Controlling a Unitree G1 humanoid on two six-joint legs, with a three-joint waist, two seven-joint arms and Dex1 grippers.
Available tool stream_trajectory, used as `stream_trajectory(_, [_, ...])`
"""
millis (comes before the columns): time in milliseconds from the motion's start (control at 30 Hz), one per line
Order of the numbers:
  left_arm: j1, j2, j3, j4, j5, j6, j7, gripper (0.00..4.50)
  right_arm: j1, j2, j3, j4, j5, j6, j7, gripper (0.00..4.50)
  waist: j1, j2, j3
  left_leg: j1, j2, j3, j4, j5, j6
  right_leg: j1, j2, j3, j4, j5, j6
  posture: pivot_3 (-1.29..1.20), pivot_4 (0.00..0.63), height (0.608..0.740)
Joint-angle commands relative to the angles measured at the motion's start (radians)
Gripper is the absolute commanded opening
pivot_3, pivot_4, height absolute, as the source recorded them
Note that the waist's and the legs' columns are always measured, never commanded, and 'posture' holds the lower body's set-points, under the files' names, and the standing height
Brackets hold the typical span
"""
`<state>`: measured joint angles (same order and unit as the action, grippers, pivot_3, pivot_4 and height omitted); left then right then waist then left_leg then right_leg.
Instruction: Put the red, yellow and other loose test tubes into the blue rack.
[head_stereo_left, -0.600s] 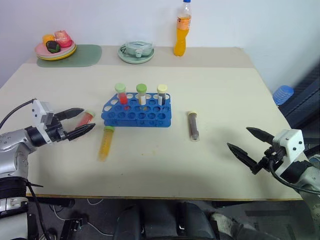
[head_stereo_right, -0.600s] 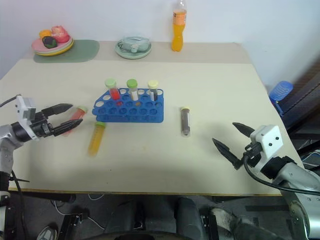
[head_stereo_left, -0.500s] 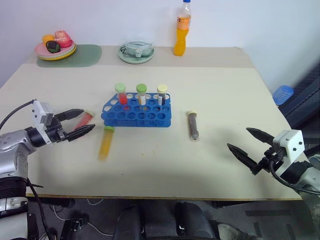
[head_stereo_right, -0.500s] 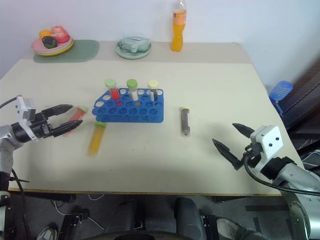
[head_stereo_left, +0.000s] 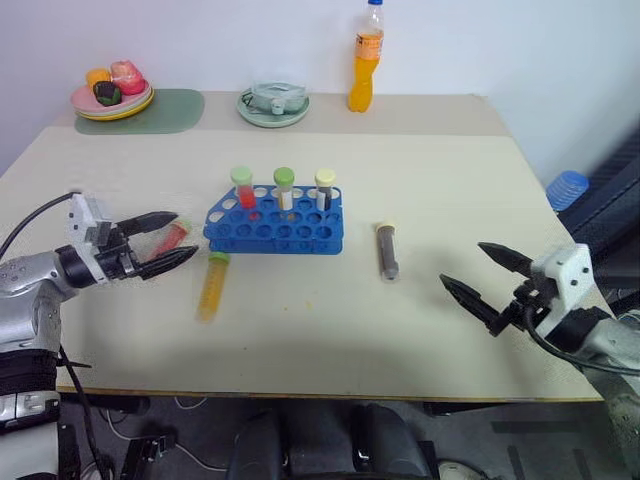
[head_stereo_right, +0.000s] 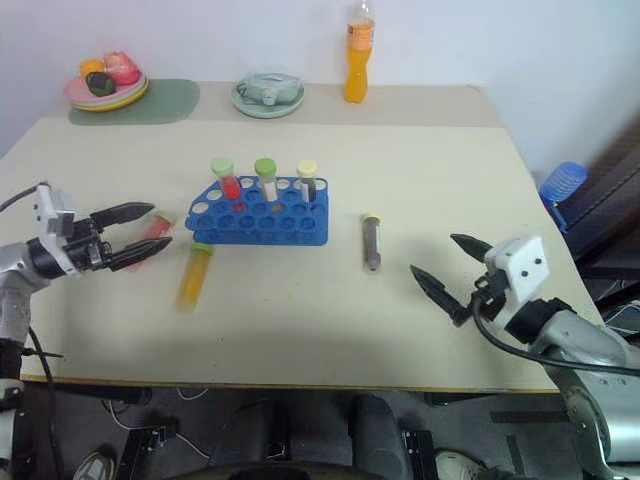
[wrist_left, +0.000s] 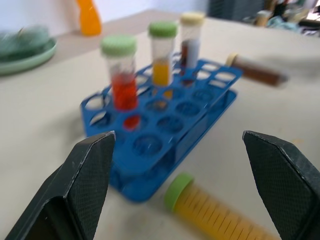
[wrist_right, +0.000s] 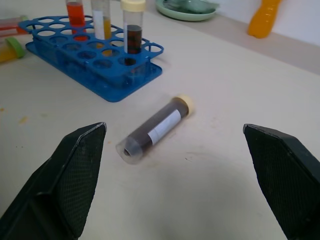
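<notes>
Here: clear capped cylindrical brown tube (wrist_right: 154, 128), gridded blue rack (head_stereo_left: 275, 225).

The blue rack (head_stereo_left: 274, 222) stands mid-table in front of me, three capped tubes upright in its back row. Just to its left lies the red-filled tube (head_stereo_left: 171, 237), tilted. Below the rack's left corner, the yellow-orange tube (head_stereo_left: 211, 286) lies flat, its green cap toward the rack and close to it. To the right of the rack, clear of it, the dark brown tube (head_stereo_left: 386, 251) lies with its cream cap pointing away from me.
</notes>
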<state>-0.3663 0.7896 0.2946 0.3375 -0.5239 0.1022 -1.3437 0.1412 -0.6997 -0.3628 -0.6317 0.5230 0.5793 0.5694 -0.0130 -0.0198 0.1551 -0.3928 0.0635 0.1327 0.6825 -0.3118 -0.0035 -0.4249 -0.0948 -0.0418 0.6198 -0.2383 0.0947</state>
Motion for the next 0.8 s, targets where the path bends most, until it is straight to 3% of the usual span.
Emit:
stream_trajectory(33, [-0.023,-0.011,-0.027,-0.052,-0.005,-0.043,-0.05,4.17,-0.107,-0.043,0.044,-0.06,-0.009,0.182,-0.119,4.5,-0.001,0.0,0.0,0.0,0.0,0.0,0.0,0.0,0.0,0.0,0.0,0.0,0.0,0.0,0.0,0.0,0.15,0.74])
stream_trajectory(200, [-0.029,-0.04,-0.088,-0.088,0.028,-0.067,-0.051,4.17,-0.42,0.003,0.091,0.075,0.182,0.593,-0.19,4.5,-0.004,0.0,0.0,0.0,0.0,0.0,0.0,0.0,0.0,-0.001,0.0,0.0,0.0,0.0,-0.001,0.0,0.15,0.74])
stream_trajectory(400, [-0.036,-0.064,-0.126,-0.114,0.031,-0.056,-0.048,4.17,-0.765,0.181,0.077,0.277,0.153,1.0,-0.344,4.5,-0.001,0.0,0.0,-0.005,0.0,0.0,0.001,0.0,0.0,-0.005,0.0,0.0,0.001,0.002,0.002,0.0,0.15,0.74])
stream_trajectory(567, [-0.057,-0.081,-0.155,-0.1,0.038,-0.052,-0.062,4.17,-0.975,0.238,0.14,0.542,0.176,1.035,-0.466,4.5,-0.001,0.001,0.0,-0.016,-0.001,0.0,0.004,0.003,-0.004,-0.016,-0.001,0.0,0.008,0.002,0.003,0.0,0.15,0.74])
stream_trajectory(800, [-0.061,-0.107,-0.176,-0.099,0.04,-0.052,-0.063,4.17,-1.091,0.287,0.177,0.774,0.167,1.035,-0.571,4.5,-0.006,0.001,0.0,-0.016,-0.001,0.001,0.003,0.003,-0.005,-0.016,-0.001,0.0,0.009,0.002,0.003,0.0,0.15,0.74])
